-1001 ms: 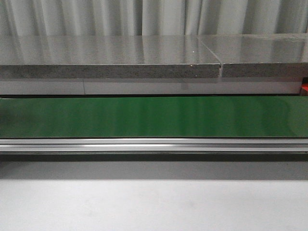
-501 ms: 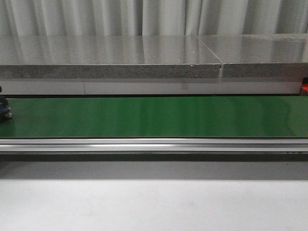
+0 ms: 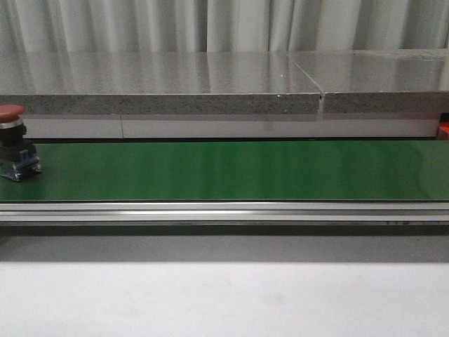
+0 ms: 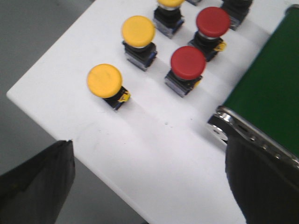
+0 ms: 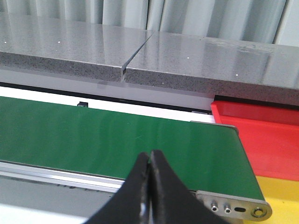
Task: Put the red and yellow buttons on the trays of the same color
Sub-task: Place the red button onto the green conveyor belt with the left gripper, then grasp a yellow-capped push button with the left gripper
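Observation:
A red button [image 3: 12,142] with a black and blue base stands on the green conveyor belt [image 3: 231,170] at its far left edge. In the left wrist view, several yellow buttons [image 4: 104,81] [image 4: 138,32] and red buttons [image 4: 188,63] [image 4: 213,22] stand on a white board [image 4: 154,154] beside the belt's end. My left gripper [image 4: 149,172] is open above the board, nothing between its fingers [image 4: 261,182]. My right gripper [image 5: 150,156] is shut and empty in front of the belt. A red tray [image 5: 261,135] and a yellow tray [image 5: 280,196] lie past the belt's right end.
A grey stone counter [image 3: 161,84] runs behind the belt with curtains beyond it. A metal rail [image 3: 224,210] edges the belt's front, and a white table surface [image 3: 224,295] lies before it. The belt's roller end [image 4: 224,126] is next to the white board.
The red button has ridden in from the left: absent a second ago, just a sliver at the edge half a second ago, now fully on the belt's left end.

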You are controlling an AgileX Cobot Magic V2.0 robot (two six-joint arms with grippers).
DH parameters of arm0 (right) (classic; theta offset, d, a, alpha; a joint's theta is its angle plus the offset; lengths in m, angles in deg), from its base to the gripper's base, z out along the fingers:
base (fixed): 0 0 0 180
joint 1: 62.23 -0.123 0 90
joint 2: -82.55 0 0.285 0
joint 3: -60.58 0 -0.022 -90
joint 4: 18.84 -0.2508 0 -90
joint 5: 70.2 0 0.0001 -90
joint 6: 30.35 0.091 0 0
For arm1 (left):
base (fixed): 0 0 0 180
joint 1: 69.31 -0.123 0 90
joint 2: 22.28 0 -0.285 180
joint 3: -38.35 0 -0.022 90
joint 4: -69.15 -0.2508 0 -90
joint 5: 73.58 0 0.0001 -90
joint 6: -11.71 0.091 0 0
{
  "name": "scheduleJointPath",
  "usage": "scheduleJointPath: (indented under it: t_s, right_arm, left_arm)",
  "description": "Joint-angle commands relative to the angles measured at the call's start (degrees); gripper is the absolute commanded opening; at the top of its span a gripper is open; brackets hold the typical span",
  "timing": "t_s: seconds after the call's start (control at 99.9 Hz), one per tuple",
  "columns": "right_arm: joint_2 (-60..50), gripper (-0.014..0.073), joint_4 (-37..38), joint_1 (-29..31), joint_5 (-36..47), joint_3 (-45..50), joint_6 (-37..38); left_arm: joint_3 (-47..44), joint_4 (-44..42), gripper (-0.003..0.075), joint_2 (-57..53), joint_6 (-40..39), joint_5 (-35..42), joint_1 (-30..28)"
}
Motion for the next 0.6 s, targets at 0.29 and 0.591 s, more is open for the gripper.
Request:
scheduleJointPath:
  t_s: [0.29,0.591]
  right_arm:
    - [-1.0,-0.0068,0.7,-0.2,4.4,-0.5,-0.2]
    - [-1.0,-0.0068,0.7,-0.2,4.4,-0.5,-0.2]
  left_arm:
    - [1.6,2.4,0.0639,9.5,-0.7,7.3,-8.2]
    - [4.8,2.7,0.0639,20.9,-0.7,10.8,-11.5]
